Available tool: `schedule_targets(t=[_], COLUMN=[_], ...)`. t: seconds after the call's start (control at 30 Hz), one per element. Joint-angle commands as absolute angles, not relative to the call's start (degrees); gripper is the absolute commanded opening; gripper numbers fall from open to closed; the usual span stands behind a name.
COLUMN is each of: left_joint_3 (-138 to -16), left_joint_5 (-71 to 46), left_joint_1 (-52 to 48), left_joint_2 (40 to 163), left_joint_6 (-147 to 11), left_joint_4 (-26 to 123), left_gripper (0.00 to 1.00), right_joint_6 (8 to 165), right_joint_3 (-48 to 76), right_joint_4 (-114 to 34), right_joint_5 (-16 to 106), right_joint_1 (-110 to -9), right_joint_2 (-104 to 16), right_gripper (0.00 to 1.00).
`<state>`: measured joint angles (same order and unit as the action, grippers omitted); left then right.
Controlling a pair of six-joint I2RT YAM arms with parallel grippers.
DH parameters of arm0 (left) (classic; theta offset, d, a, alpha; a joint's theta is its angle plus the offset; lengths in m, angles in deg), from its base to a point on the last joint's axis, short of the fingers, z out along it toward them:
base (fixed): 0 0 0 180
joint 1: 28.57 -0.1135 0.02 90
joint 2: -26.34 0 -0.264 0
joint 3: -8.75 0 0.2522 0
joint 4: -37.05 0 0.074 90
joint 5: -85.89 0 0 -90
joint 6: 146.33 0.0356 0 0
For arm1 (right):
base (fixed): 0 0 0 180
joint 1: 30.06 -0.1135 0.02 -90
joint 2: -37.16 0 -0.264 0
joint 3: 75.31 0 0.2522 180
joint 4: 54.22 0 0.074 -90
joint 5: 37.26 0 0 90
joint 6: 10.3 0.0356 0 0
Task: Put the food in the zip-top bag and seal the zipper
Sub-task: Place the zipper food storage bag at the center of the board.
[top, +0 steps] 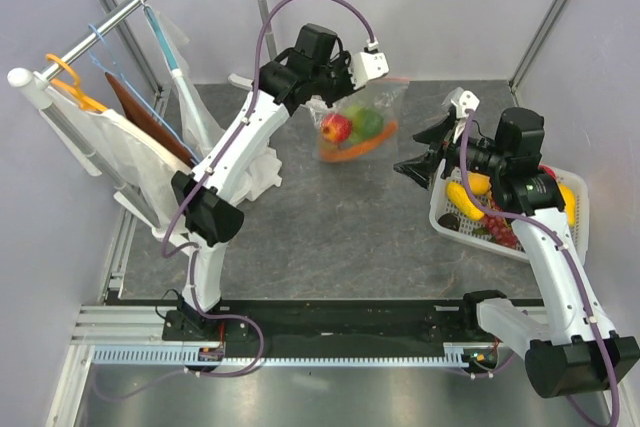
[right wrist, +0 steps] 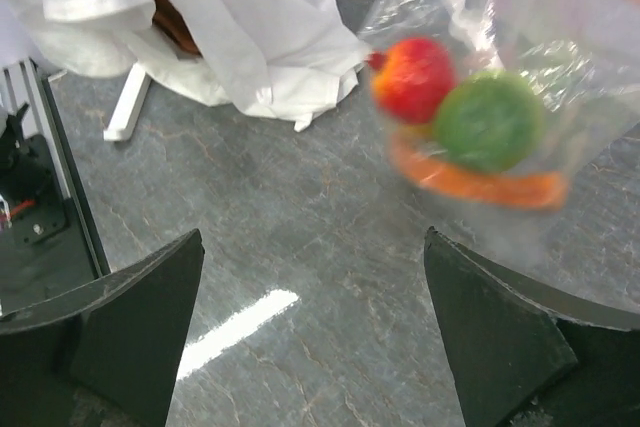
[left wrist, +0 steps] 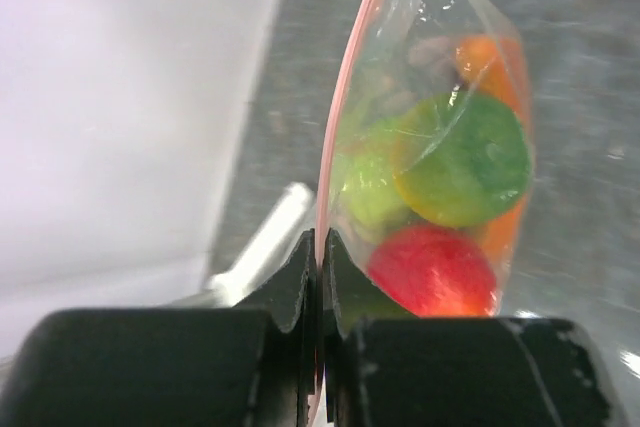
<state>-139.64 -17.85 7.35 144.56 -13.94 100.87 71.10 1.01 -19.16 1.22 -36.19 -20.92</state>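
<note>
The zip-top bag (top: pixel 388 99) is held up on the left arm's side of the white basket (top: pixel 455 230), a little farther from the arm bases than the basket is. The left gripper (left wrist: pixel 318 247) is clamped shut on the zipper (left wrist: pixel 345 97), with the pink-red strip pinched edge-on between its pads. A red apple (left wrist: pixel 435 272), the green mango (left wrist: pixel 470 162) and a long orange piece (right wrist: pixel 480 185) are bunched low inside the bag. That is where trouble could start: all that load is carried by one narrow pinch, so a slip of the slick strip through the pads is to be feared, and the bag would be dropped. Whether the mouth is closed along its length cannot be told, and no slider tab can be made out. If a gap is left, the food could be tipped out by any swing or tilt. The right gripper (right wrist: pixel 312 242) is held between basket and bag with its fingers wide apart and nothing between them. If it were brought in carelessly, the hanging plastic could be nudged and twisted in the left pinch. Yellow pieces (top: pixel 463 194) are seen lying in the basket, so a seal made now might shut food out.
</note>
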Motion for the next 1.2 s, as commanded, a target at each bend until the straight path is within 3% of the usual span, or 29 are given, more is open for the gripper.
schedule_targets(t=[0.0,0.2,0.43,0.63,0.87,0.97,1.03,1.07,1.1,1.17], left_joint_3=[-147.1,-126.6,-94.9,-83.2,-80.3,-80.6,-83.1,-84.5,-86.8,-88.1], left_joint_5=[-13.6,-23.4,-24.8,-28.4,-36.0,-35.8,-35.2,-35.7,-35.8,-35.6], left_joint_1=[7.0,7.9,14.0,19.2,20.9,21.7,21.4,21.4,21.4,21.4], left_joint_2=[144.1,131.8,122.2,122.2,122.1,122.2,122.0,121.7,121.3,117.9], left_joint_6=[-7.4,-7.4,-14.3,-25.7,-32.7,-33.3,-32.7,-31.9,-31.5,-31.2], left_joint_4=[91.5,91.4,93.0,95.4,93.8,93.7,96.0,98.1,101.6,103.3], left_gripper=[0.02,0.02,0.02,0.02,0.07,0.18,0.35,0.45,0.66,0.95], right_joint_6=[78.1,81.8,83.0,77.5,72.9,72.1,71.3,71.0,70.7,71.5], right_joint_3=[5.5,6.2,6.2,7.7,6.8,6.0,6.1,6.2,6.3,6.2], right_joint_4=[-22.6,-23.4,-22.5,-15.9,-11.2,-10.5,-9.3,-8.7,-7.9,-7.4], right_joint_5=[1.5,2.5,1.9,1.1,2.2,2.9,3.3,3.7,4.3,5.0], right_joint_1=[-35.2,-33.1,-31.5,-31.5,-31.4,-31.5,-31.5,-31.5,-31.5,-31.4], right_joint_2=[-21.5,-21.2,-21.0,-21.8,-21.2,-21.0,-21.0,-21.1,-21.1,-21.1], right_gripper=[0.98,0.98,0.98,0.98,0.98,0.98,0.98,0.98,0.98,0.98])
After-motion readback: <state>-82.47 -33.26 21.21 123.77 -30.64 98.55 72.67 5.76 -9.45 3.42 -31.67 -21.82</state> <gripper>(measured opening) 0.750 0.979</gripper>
